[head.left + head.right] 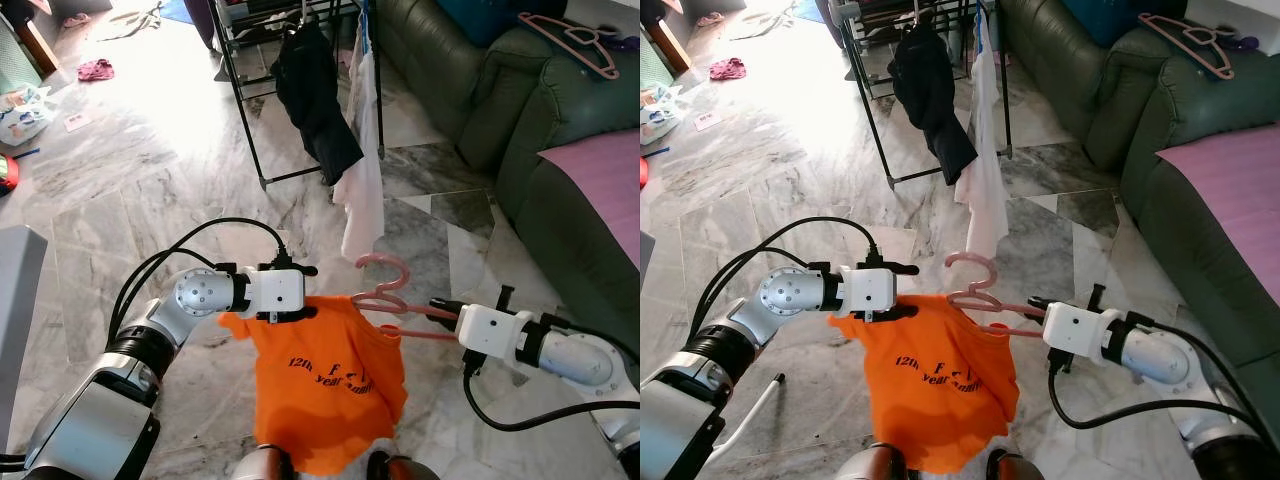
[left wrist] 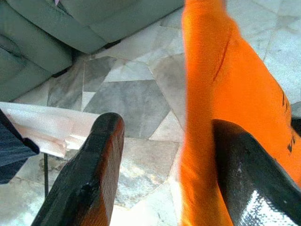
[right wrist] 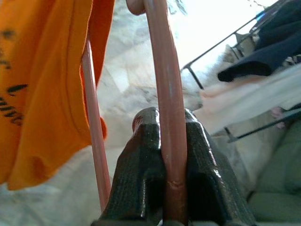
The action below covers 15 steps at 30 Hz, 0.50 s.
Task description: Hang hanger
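Hanger (image 1: pixel 392 300), pink, held out low in front of the body, hook up, with an orange T-shirt (image 1: pixel 330 385) draped over it and hanging toward the marble floor (image 1: pixel 130 200). Right gripper (image 3: pixel 164 141) clamped tight on one pink bar of the hanger, fingers closed on either side of it. Left gripper (image 1: pixel 300 290) at the shirt's other shoulder, its fingers (image 2: pixel 89 179) spread wide in the wrist view with orange cloth lying between them, one finger against the fabric, not pinching. Judged about midway: shirt only about half on the hanger, hanger lifted clear of the floor. Not yet on the rail of the black drying rack (image 1: pixel 250 90), which stands well ahead with a dark garment (image 1: pixel 315 95) and a pale one (image 1: pixel 362 190). Left to do, probably: getting the rest of the shirt on, approaching the rack, raising the hook over a rail, letting go.
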Motion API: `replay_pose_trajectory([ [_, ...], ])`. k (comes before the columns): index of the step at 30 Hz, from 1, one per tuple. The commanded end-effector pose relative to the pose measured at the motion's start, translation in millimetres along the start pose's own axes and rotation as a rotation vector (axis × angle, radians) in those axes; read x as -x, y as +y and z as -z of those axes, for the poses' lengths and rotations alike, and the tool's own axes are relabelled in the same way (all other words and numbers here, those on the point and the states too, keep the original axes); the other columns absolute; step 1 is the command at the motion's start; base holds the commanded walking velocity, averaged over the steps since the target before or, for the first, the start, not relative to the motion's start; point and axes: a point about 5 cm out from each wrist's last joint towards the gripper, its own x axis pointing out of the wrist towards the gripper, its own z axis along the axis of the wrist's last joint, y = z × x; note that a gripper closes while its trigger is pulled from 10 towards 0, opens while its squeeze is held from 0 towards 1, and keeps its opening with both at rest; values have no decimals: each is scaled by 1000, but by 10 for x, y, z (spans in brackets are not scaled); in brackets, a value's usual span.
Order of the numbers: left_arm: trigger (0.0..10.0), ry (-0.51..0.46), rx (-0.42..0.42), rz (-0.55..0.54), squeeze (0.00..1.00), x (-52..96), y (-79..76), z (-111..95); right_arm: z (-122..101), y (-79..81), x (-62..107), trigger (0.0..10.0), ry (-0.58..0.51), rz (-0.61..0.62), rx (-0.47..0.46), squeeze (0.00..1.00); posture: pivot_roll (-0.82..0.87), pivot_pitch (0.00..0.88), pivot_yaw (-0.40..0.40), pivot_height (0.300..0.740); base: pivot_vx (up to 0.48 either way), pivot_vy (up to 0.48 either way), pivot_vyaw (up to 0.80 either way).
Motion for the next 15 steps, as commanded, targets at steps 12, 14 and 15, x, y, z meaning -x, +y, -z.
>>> replay_pose_trajectory([
  [12,5098,55,39,116,0,-25,-146,93,-18,-61,-45,10000,-10,90,72,0,-51,227,95,740,0,0,0],
  [14,10000,60,41,120,0,-42,-167,97,-24,-51,-50,10000,-16,97,69,0,-53,230,96,740,0,0,0],
  [15,10000,60,42,122,0,-49,-173,97,-28,-43,-54,10000,-19,98,68,0,-54,231,96,740,0,0,0],
])
